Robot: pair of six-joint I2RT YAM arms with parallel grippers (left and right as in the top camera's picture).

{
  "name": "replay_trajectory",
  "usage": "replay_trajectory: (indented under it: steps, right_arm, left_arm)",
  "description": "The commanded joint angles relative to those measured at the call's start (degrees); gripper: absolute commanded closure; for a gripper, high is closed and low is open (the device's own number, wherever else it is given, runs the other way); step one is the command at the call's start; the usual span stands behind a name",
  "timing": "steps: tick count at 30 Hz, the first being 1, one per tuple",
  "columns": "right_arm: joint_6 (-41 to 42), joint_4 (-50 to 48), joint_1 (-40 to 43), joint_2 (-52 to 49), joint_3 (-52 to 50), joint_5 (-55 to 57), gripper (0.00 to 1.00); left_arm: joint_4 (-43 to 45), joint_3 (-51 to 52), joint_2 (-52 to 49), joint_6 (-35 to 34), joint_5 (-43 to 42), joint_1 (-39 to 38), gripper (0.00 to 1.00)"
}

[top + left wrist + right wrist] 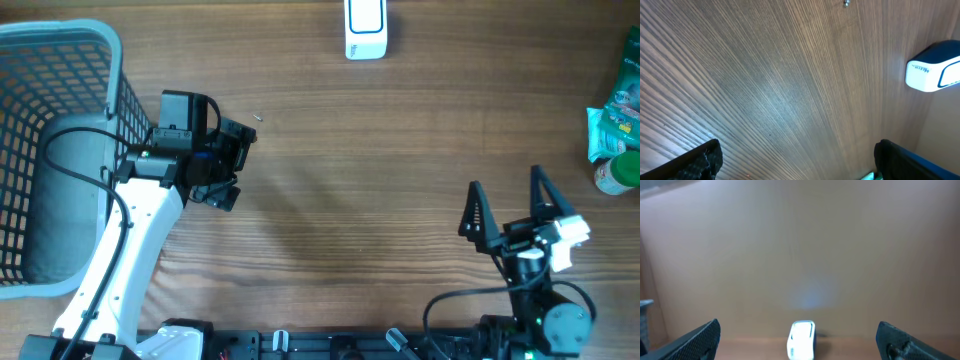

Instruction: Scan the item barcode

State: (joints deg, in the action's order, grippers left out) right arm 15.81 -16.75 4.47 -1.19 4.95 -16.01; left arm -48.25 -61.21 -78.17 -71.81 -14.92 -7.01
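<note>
Scanner (pixel 365 30) stands at the far edge, likely so a barcode can be passed before it. Green packets (pixel 612 125) lie at the right edge, nearest my right gripper (pixel 505 185). It and my left gripper (pixel 236 165) gape wide, holding nothing.

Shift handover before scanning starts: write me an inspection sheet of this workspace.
Surface: wooden table, no spills seen.
Job's things: white-and-blue scanner at the far edge; green packaged items at the right edge.
Clutter: small metallic bit near the left arm.
Grippers: left gripper open, empty; right gripper open, empty.
Cables: black cable looping over the basket.
Surroundings: mesh basket at the left.
</note>
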Motion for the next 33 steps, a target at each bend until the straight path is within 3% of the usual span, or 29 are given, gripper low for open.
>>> replay_trajectory:
  steps: [1, 8, 14, 33]
  right_arm:
    - [1.33, -0.81, -0.44, 1.01, -2.36, 3.65, 0.00]
    - [1.09, 3.96, -0.57, 1.05, -4.70, 6.16, 0.00]
    - [1.25, 16.31, -0.98, 1.05, -4.70, 6.12, 0.00]
    - [1.29, 16.00, -3.50, 0.98, -4.66, 5.75, 0.00]
  left_arm:
    - [-0.04, 0.24, 0.74, 0.90, -0.24, 0.00, 0.00]
    - [-0.04, 0.24, 0.70, 0.90, -0.24, 0.00, 0.00]
    - [-0.04, 0.24, 0.70, 0.92, -0.24, 0.00, 0.00]
    - [-0.04, 0.24, 0.70, 0.92, -0.24, 0.00, 0.00]
